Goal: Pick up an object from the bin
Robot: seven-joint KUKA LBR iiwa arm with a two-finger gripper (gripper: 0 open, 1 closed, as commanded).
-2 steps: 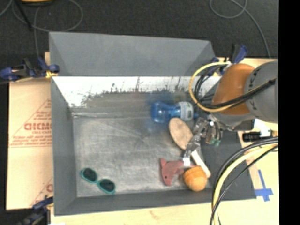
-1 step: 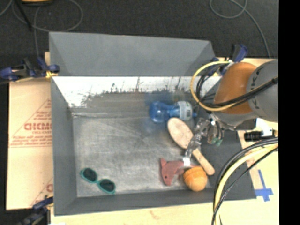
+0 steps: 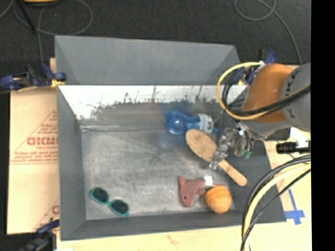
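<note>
Claw [image 3: 222,153] hangs over the wooden paddle brush [image 3: 201,143] near the bin's [image 3: 70,156] right wall, can't tell if it's wide or narrow. Orange ball [image 3: 218,199] sits in the lower right corner.

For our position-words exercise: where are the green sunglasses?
In the camera view, the green sunglasses lie in the lower left corner of the bin, well left of the pink toy and orange ball.
</note>
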